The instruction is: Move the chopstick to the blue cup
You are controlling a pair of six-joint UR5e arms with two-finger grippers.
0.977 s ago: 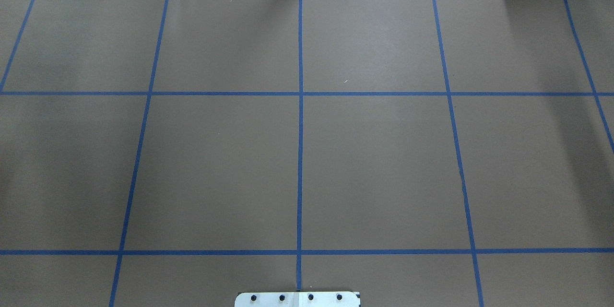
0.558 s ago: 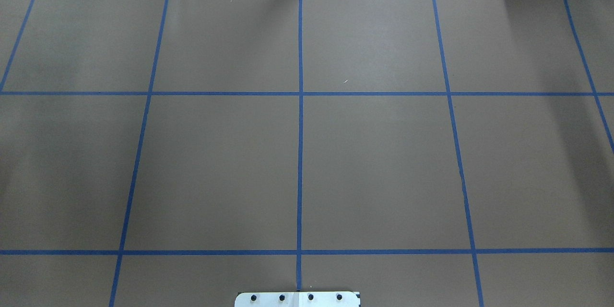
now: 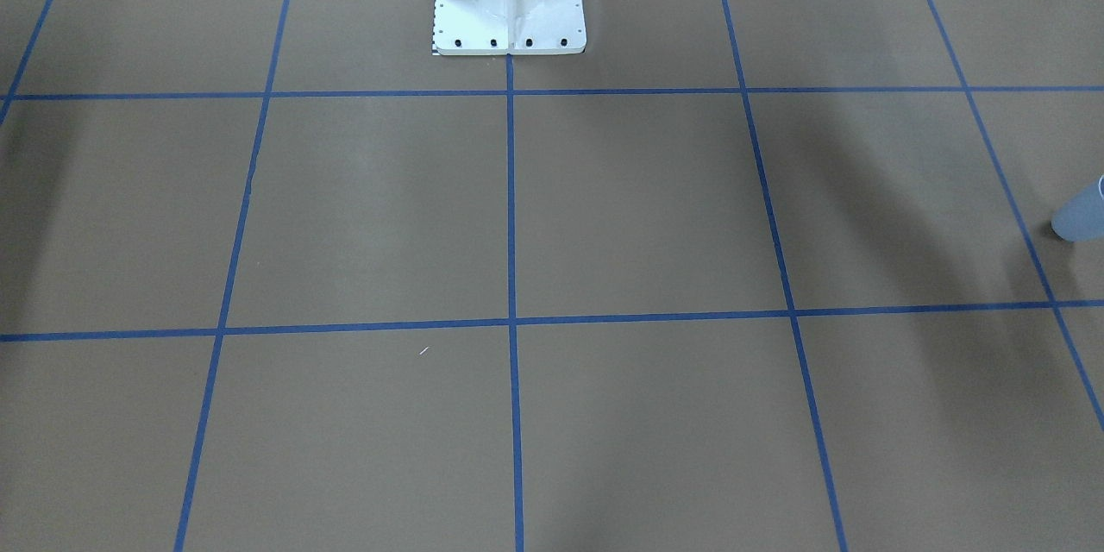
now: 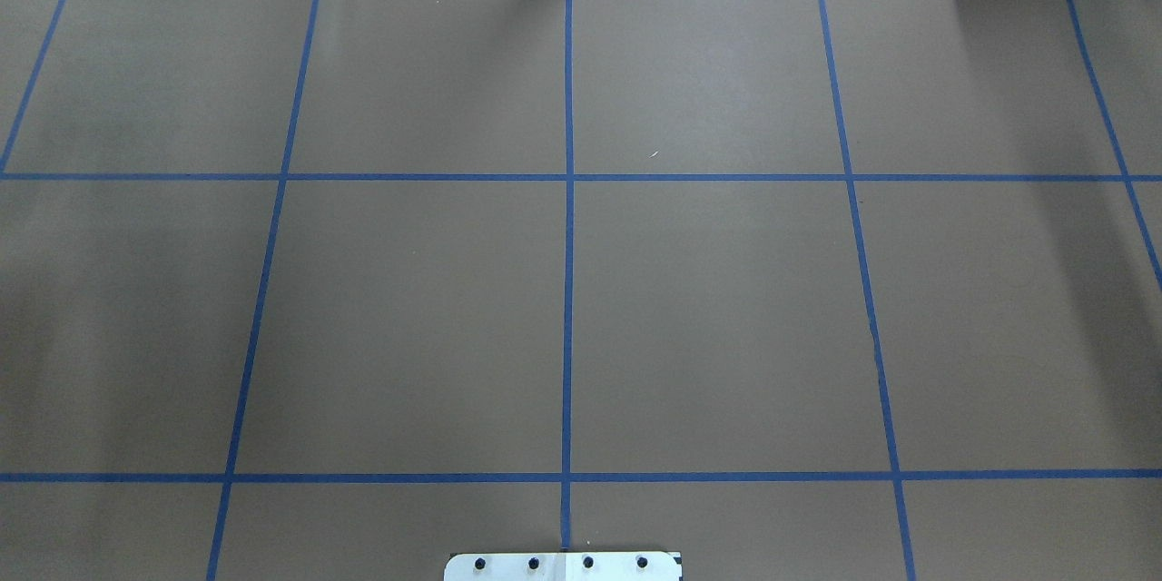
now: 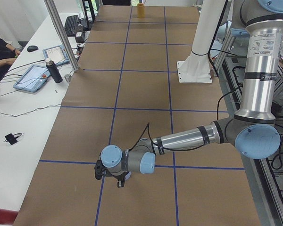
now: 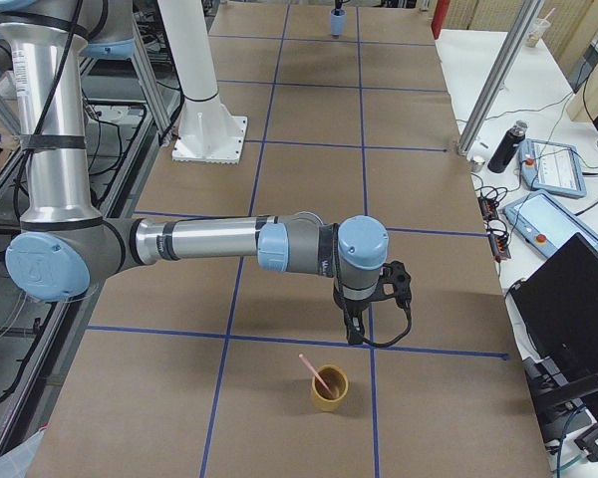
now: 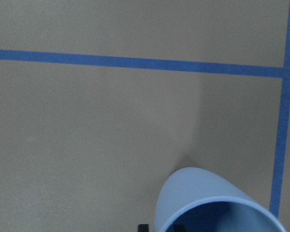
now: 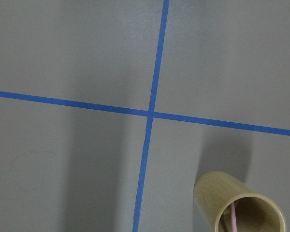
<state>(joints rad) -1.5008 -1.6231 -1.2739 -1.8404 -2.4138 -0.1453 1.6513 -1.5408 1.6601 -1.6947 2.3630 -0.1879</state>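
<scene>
The blue cup [image 7: 217, 205] stands upright at the bottom of the left wrist view, its dark inside showing. It also shows at the right edge of the front view [image 3: 1082, 220] and far off in the right side view [image 6: 337, 20]. A pale-pink chopstick [image 6: 314, 370] leans in a bamboo cup [image 6: 329, 386]; the right wrist view shows both, the chopstick [image 8: 233, 220] inside the bamboo cup [image 8: 239, 208]. My right gripper [image 6: 359, 324] hangs just behind the bamboo cup. My left gripper [image 5: 119, 181] hangs low over the table's near end. I cannot tell whether either is open or shut.
Brown paper with blue tape lines [image 4: 568, 245] covers the table. The white robot base [image 3: 509, 0] stands at the middle of the robot's side. A side desk with tablets [image 5: 35, 77], a bottle [image 5: 53, 70] and a metal post [image 5: 61, 33] runs along the far long edge.
</scene>
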